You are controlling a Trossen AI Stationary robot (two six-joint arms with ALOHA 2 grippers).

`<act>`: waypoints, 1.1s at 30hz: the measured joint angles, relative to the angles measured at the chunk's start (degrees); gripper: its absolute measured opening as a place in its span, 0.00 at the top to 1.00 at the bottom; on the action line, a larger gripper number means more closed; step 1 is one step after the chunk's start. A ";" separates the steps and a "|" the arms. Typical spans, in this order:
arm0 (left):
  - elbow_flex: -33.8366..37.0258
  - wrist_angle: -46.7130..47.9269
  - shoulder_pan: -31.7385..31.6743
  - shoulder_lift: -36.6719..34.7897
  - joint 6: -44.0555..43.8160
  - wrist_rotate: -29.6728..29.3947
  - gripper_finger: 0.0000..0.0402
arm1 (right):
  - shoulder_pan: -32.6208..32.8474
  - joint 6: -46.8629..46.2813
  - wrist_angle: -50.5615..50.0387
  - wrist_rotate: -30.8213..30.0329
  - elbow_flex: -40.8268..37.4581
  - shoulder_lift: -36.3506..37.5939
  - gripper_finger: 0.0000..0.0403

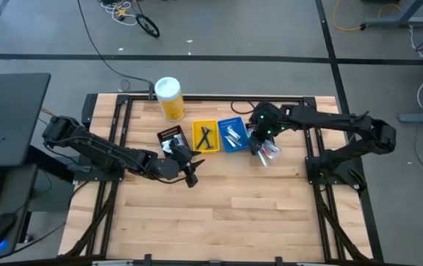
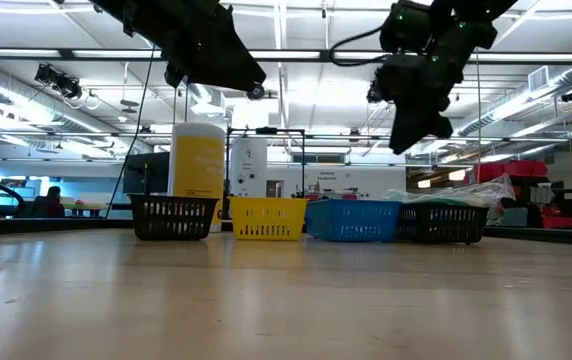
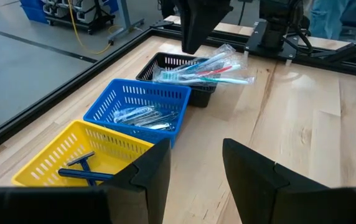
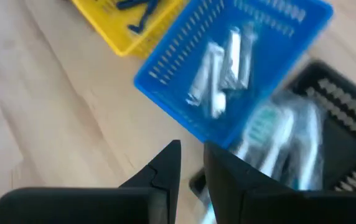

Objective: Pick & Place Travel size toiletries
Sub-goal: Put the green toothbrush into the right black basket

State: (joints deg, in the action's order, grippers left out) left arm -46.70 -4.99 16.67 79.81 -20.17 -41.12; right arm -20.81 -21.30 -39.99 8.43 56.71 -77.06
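Observation:
Clear-wrapped toothbrushes are piled across the rim of a black bin on the right of the row. White tubes lie in the blue bin, and dark-handled razors in the yellow bin. My right gripper hovers above the black bin and the toothbrushes; a narrow gap shows between its fingers and nothing is in it. My left gripper is open and empty, raised over the bare table near the yellow bin.
A second black bin stands at the left end of the row, with the big yellow canister behind it by the far edge. A dark metal frame borders the table. Bare wood spreads across the near half.

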 joint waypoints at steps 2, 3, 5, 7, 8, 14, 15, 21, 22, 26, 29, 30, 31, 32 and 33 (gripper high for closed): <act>0.00 0.00 0.00 0.00 0.02 0.00 0.62 | 1.23 0.97 1.47 -1.82 0.00 -0.40 0.80; 0.00 0.01 0.00 0.00 0.02 0.00 0.62 | 1.73 1.35 1.62 -3.27 0.00 -0.82 0.80; 0.00 0.00 0.00 0.00 0.03 0.00 0.62 | 2.37 1.46 1.45 -7.07 0.00 -2.07 0.80; 0.00 0.00 0.00 0.00 0.03 0.00 0.62 | 2.47 1.38 1.47 -9.41 0.00 -3.90 0.80; 0.00 0.00 0.00 0.00 0.03 0.00 0.62 | 2.45 1.32 1.47 -9.77 0.00 -4.96 0.80; 0.00 0.00 0.00 0.00 0.04 0.24 0.62 | 2.09 -0.28 1.27 -14.14 0.00 -11.70 0.80; 0.00 0.02 0.00 0.00 0.18 0.24 0.62 | 2.03 -0.63 1.25 -16.56 0.00 -12.42 0.80; 0.00 0.02 0.00 0.00 1.03 0.24 0.62 | 0.32 -1.86 1.29 -23.41 -0.01 -13.44 0.80; 0.00 0.02 0.00 0.00 1.03 0.24 0.62 | 0.00 -1.84 1.29 -22.55 -0.02 -13.44 0.80; 0.00 0.01 0.00 0.00 1.01 0.04 0.62 | -0.78 -2.54 1.33 -17.81 0.00 -14.00 0.80; 0.00 0.02 0.00 0.00 0.99 0.04 0.62 | -0.98 -3.50 1.29 -17.42 0.02 -15.16 0.80; 0.00 0.00 0.00 0.00 0.96 0.06 0.62 | -1.09 -3.45 1.01 -17.36 0.01 -15.73 0.80; 0.00 0.02 0.00 0.00 0.92 0.09 0.62 | -1.27 -3.35 0.76 -17.33 -0.01 -16.23 0.80; 0.00 0.00 0.00 0.00 0.92 0.17 0.62 | -1.35 -3.30 0.83 -17.23 -0.02 -16.57 0.80; 0.00 0.02 0.00 0.00 0.92 0.17 0.62 | -1.39 -3.23 0.96 -17.23 -0.02 -16.73 0.80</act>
State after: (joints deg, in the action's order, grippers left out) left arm -46.70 -4.97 16.67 79.81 -19.25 -40.95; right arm -22.20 -24.53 -39.03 -8.80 56.69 -93.78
